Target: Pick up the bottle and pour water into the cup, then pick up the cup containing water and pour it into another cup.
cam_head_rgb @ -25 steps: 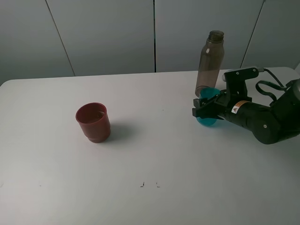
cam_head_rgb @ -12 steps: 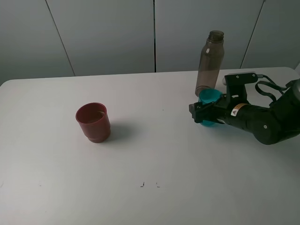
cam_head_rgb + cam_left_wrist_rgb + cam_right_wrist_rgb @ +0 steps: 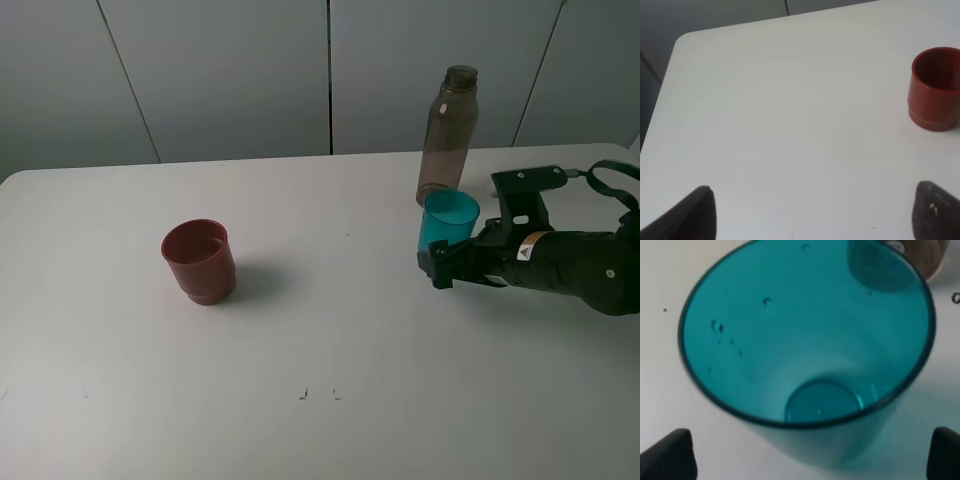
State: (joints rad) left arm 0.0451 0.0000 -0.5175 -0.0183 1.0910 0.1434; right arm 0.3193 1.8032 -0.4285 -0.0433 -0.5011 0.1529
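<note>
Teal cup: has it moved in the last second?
Yes. The teal cup went from tilted in the right gripper to standing upright, released, before the bottle.

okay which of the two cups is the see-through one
The teal-blue cup on the right, standing just in front of the bottle. Its walls are translucent, whereas the red-brown cup on the left is opaque.

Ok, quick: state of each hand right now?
Left hand: open, holding nothing.
Right hand: open, teal cup standing free between its fingers.
</note>
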